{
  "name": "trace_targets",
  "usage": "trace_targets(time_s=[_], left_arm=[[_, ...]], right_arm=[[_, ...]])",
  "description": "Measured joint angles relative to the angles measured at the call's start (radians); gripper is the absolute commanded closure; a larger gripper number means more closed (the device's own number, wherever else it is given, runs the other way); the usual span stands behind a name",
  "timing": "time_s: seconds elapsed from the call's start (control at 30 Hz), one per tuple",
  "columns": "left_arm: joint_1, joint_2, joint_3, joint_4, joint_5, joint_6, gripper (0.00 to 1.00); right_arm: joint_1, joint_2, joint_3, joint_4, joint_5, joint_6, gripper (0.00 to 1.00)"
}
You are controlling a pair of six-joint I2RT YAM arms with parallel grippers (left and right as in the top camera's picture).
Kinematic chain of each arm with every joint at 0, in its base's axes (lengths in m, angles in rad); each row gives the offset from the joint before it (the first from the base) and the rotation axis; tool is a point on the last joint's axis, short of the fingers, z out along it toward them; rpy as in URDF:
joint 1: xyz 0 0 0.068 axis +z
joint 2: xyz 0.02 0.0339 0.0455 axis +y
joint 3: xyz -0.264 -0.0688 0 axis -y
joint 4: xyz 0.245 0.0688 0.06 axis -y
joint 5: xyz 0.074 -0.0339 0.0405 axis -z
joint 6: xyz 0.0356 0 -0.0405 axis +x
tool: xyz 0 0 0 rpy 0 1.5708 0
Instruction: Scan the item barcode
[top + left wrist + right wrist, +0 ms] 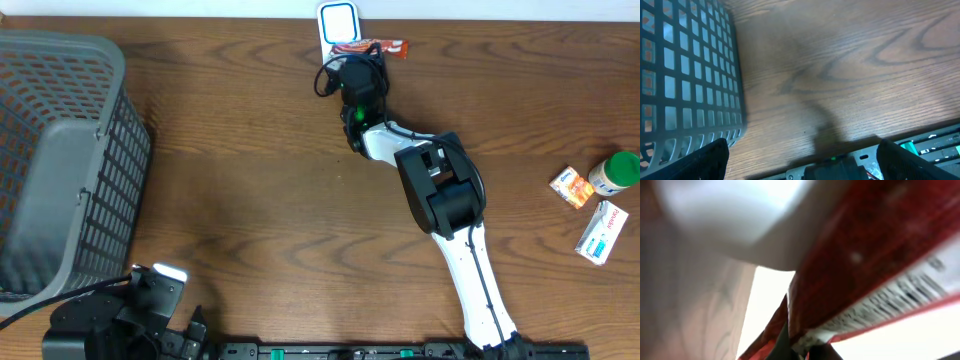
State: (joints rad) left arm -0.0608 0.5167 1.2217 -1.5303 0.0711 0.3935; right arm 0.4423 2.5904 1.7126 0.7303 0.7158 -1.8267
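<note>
Right claw (352, 62) clamped near the middle of the red snack packet (388, 46), at the far edge of the surface (250, 180), just beside the white scanner (338, 20). Packet's long axis runs both ways from my grip, its left end over the scanner. Wrist view: barcode (900, 297) lies along the packet's lower edge, with the scanner up and left of it. Judgement: code needs turning toward the scanner. Left claw (804, 145) gaping, empty, beside the grey basket (70, 160), well apart; right arm's job
</note>
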Motion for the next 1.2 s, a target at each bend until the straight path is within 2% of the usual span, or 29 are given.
trace_targets(time_s=[0.33,0.5,0.63,0.87,1.0,1.13,1.2], left_arm=[[0.000,0.000,0.000,0.000,0.000,0.000,0.05],[0.000,0.000,0.000,0.000,0.000,0.000,0.05],[0.000,0.000,0.000,0.000,0.000,0.000,0.05],[0.000,0.000,0.000,0.000,0.000,0.000,0.05],[0.000,0.000,0.000,0.000,0.000,0.000,0.05],[0.000,0.000,0.000,-0.001,-0.001,0.000,0.05],[0.000,0.000,0.000,0.000,0.000,0.000,0.05]], right_arm=[[0.002,0.000,0.000,0.075,0.002,0.031,0.99],[0.021,0.000,0.000,0.057,0.089,0.133,0.99],[0.074,0.000,0.000,0.032,0.169,0.225,0.99],[0.232,0.000,0.000,-0.012,0.213,0.257,0.99],[0.304,0.000,0.005,-0.227,0.248,0.381,0.99],[0.354,-0.027,0.023,-0.548,0.276,0.622,0.99],[0.372,-0.034,0.030,-0.618,0.274,0.710,0.99]])
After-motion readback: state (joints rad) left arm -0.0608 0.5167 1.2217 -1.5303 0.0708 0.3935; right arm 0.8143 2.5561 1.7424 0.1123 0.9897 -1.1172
